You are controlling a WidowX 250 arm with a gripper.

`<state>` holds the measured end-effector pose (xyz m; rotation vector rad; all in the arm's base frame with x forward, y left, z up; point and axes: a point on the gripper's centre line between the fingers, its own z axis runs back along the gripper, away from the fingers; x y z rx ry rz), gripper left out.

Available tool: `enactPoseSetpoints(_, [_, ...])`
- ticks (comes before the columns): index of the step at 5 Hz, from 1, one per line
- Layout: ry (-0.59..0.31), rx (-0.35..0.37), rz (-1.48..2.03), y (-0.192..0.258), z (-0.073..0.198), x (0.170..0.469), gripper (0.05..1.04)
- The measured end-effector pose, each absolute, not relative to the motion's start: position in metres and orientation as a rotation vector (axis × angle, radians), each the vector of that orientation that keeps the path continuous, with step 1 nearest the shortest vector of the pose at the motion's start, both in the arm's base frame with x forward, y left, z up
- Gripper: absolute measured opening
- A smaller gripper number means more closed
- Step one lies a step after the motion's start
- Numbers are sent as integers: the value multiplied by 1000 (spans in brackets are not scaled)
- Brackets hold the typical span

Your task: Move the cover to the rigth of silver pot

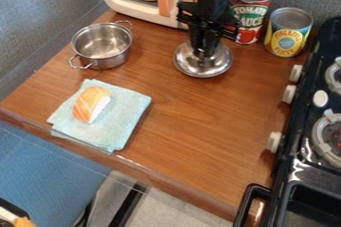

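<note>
The black gripper (205,52) hangs down at the upper middle of the counter, its lower end over the centre of the shiny round cover (216,66). It hides the cover's middle and knob, and whether it holds the knob cannot be made out. The cover lies level, to the right of the silver pot (100,62) and apart from it. The pot stands upright and uncovered at the upper left, its handles sticking out at two sides.
A folded light-blue cloth (130,116) bears a sushi piece (91,104) at the lower left. Behind the gripper stand a toy microwave (136,15), a tomato sauce can (252,9) and a yellow can (287,32). The black stove (303,141) borders the right side.
</note>
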<state>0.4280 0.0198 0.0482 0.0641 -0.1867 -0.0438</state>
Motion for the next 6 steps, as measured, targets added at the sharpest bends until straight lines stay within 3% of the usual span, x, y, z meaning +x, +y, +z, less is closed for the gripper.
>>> enactPoseSetpoints(2, [-109, 71, -23, 33, 30, 427, 325])
enactPoseSetpoints(4, [-79, 45, -23, 30, 36, 430, 912])
enactPoseSetpoints(5, [-100, 4, -19, 26, 59, 428, 1004])
enactPoseSetpoints(6, [-151, -16, 4, 30, 93, 420, 1000])
